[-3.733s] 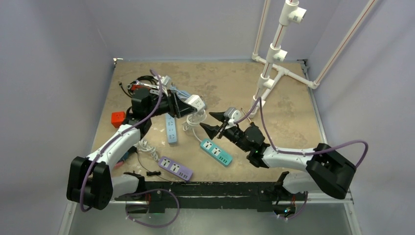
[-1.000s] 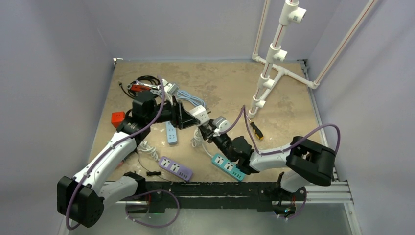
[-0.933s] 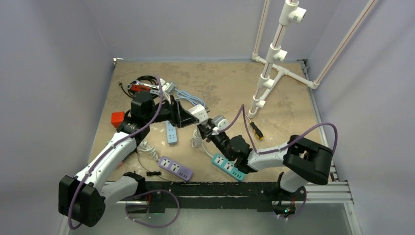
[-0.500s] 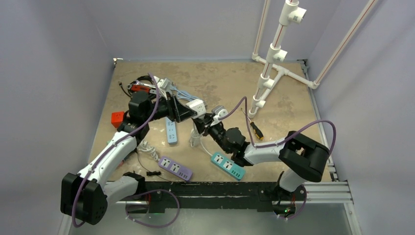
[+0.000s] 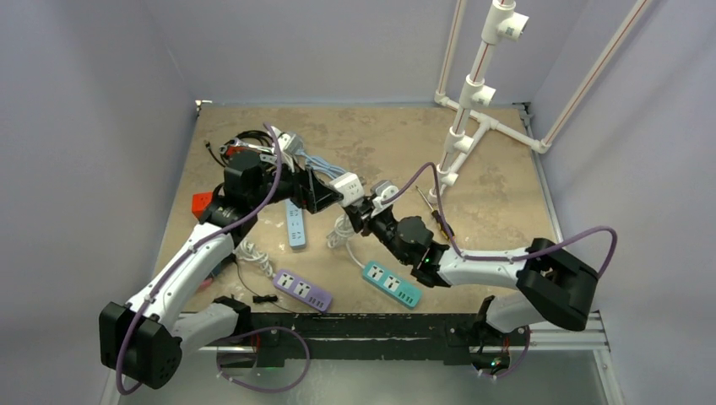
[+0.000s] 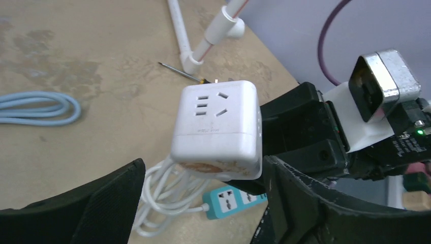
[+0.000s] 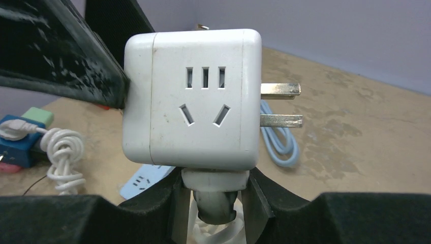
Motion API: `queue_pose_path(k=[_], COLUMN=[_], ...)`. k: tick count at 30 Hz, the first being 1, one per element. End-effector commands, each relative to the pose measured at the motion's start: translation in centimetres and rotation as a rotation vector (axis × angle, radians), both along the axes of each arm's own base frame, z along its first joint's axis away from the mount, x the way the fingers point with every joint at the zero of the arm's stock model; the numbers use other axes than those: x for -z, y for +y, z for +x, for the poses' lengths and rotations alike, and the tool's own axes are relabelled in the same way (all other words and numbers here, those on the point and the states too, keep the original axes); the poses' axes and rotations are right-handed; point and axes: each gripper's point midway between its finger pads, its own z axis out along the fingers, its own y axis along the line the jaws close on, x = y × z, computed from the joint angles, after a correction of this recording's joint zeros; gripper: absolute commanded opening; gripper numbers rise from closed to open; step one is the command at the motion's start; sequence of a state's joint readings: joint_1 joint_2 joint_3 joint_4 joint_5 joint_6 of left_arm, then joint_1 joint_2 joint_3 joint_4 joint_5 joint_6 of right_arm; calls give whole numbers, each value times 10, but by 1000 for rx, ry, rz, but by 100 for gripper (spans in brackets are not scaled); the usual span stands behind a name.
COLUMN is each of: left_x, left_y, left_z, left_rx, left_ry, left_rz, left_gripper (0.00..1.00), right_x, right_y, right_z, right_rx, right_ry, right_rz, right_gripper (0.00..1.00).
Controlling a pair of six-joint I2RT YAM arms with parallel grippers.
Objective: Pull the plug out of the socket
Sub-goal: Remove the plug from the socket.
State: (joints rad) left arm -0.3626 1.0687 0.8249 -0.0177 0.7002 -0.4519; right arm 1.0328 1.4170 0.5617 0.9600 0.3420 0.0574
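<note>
The sandy table [image 5: 397, 143] carries a white pipe frame [image 5: 469, 93] at its far right. Nearer the arms lie a purple power strip [image 5: 302, 289], a teal power strip [image 5: 393, 284] and a pale blue power strip [image 5: 295, 223]. Above the middle (well clear of the surface) hangs the white cube socket [image 7: 190, 96], between the two grippers. The left gripper [image 5: 333, 192] stands wide around the cube: one finger lies against one side and the other is apart from it, so it clamps nothing. The right gripper [image 7: 213, 203] is closed narrowly from below on the white plug [image 7: 214, 189], which sits seated in the cube's underside. A white cord coil [image 6: 167, 201] lies on the table beneath. Two metal prongs [image 7: 279, 104] stick out of the cube's side.
</note>
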Motion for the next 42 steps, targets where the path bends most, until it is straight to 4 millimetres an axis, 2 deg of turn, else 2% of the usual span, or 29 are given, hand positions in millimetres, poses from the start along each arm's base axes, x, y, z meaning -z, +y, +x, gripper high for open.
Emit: queue_pose_path(k=[1,6,11,15,20,23,28,37,42], left_x=[-26,-37,-21,-11,2,14,19,42,55], left_y=[17,30,13,6,-6,-3,6,-7,-8], left_z=[18,18,4,-2,-9,0,11,8,10], left_rx=[-92,-148,-56,-64,-40,-86,-165,-112,-105], left_ry=[-208,-296,-354,-410,-420,-426,-423,-378,-336], left_rz=[107,148,217,288,328,409,460,506,548], left_gripper=[88,94,98,99,99,99,99,99,99], right_x=[-11,-14,-15,-11,-9,-8,-6,0,-5], right_y=[-18,-18,-10,-5,2,3,10,11,7], right_z=[9,1,-5,-10,-14,-15,-25,-22,-20], right_rx=[70,18,-93,-201,-256,-278,-347,-345,-325], right_ry=[30,55,92,160,243,273,286,286,272], right_rz=[-13,-2,-30,-45,-61,-72,-88,-143,-134], right_gripper=[0,0,0,0,0,0,0,0,0])
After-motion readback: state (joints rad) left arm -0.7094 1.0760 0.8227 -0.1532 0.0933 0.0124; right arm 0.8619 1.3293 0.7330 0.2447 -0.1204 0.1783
